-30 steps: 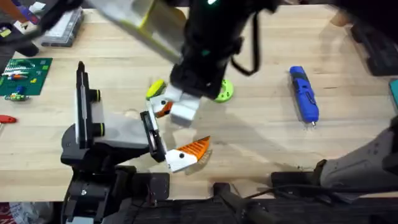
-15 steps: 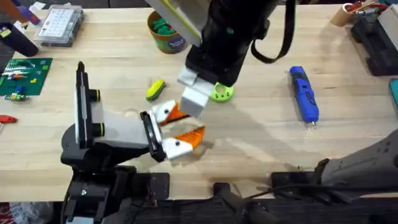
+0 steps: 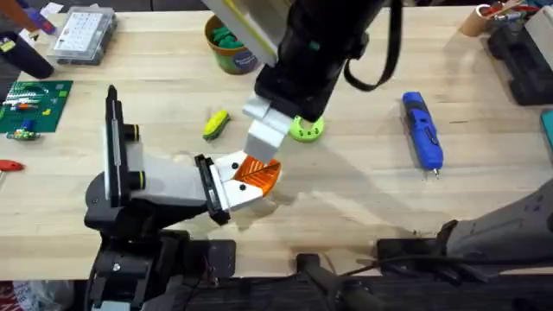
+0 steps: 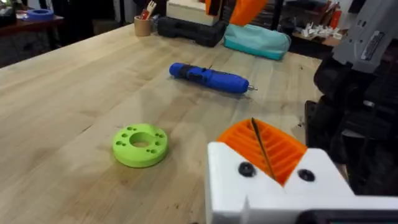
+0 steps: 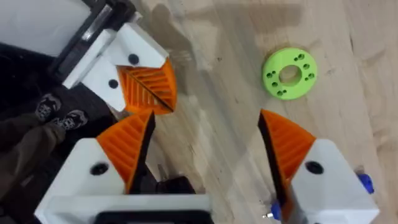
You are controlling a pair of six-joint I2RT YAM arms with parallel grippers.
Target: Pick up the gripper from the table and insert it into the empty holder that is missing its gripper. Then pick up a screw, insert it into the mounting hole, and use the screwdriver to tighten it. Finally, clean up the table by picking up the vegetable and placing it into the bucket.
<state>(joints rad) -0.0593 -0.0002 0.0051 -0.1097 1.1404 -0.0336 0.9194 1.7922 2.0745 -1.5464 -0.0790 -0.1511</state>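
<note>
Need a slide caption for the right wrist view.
Open right gripper above the wooden table, orange ribbed finger seated at the white holder.

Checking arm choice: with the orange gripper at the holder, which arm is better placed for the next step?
Right, probably. The right gripper hangs open just above the holder and the gripper, over the middle of the table.

The right gripper point(image 5: 205, 146) is showing white block-shaped finger bases, each carrying a triangular orange ribbed pad and a dark screw head. Above them in the overhead view the right arm point(image 3: 320, 52) is wearing a black housing with a small green light, a looping black cable, and a pale yellow-edged panel.
</note>
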